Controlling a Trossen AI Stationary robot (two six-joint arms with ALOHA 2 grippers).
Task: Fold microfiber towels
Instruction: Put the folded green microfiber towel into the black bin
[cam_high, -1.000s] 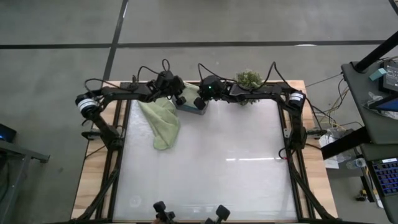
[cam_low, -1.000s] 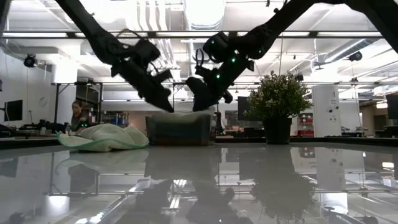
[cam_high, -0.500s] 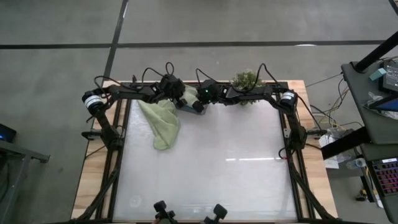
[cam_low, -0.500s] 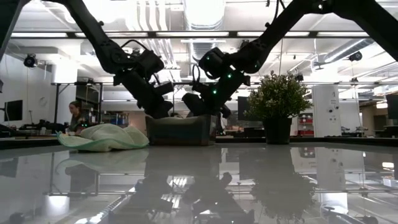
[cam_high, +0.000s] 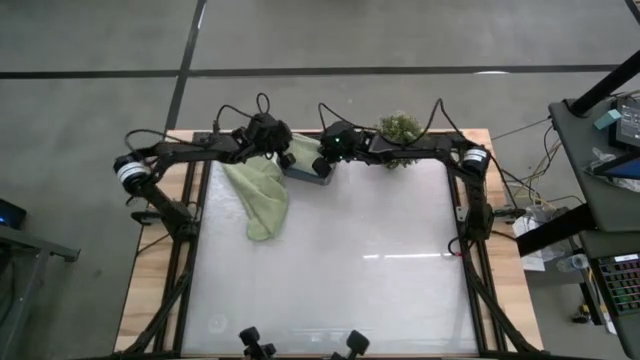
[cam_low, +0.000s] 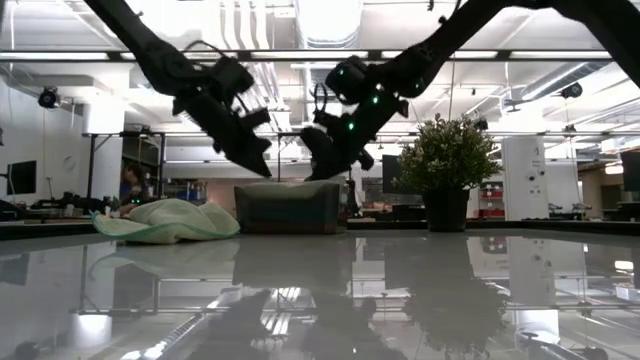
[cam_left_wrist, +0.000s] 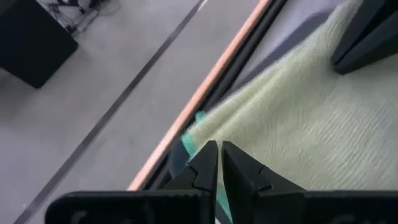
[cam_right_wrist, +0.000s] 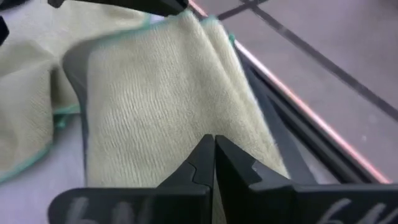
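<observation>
A folded light sage green towel (cam_right_wrist: 161, 106) lies in the small dark grey tray (cam_low: 290, 212) at the table's far edge. A second sage towel (cam_high: 262, 195) lies crumpled on the table, left of the tray. My left gripper (cam_low: 264, 170) hangs shut just above the left end of the folded towel (cam_left_wrist: 298, 124). My right gripper (cam_low: 316, 172) hangs shut just above its right end. Both slant downward and toward each other, and neither holds anything.
A small potted plant (cam_low: 448, 160) stands right of the tray at the far edge. The white tabletop (cam_high: 350, 260) stretches toward the near edge. The table's far rail (cam_left_wrist: 205, 93) runs close behind the tray. A person shows in the room beyond (cam_low: 130, 185).
Both grippers, shut throughout, dipped toward the folded towel in the tray half a second ago and have since risen clear of it. The folded towel stays in the tray, and the loose towel has not moved.
</observation>
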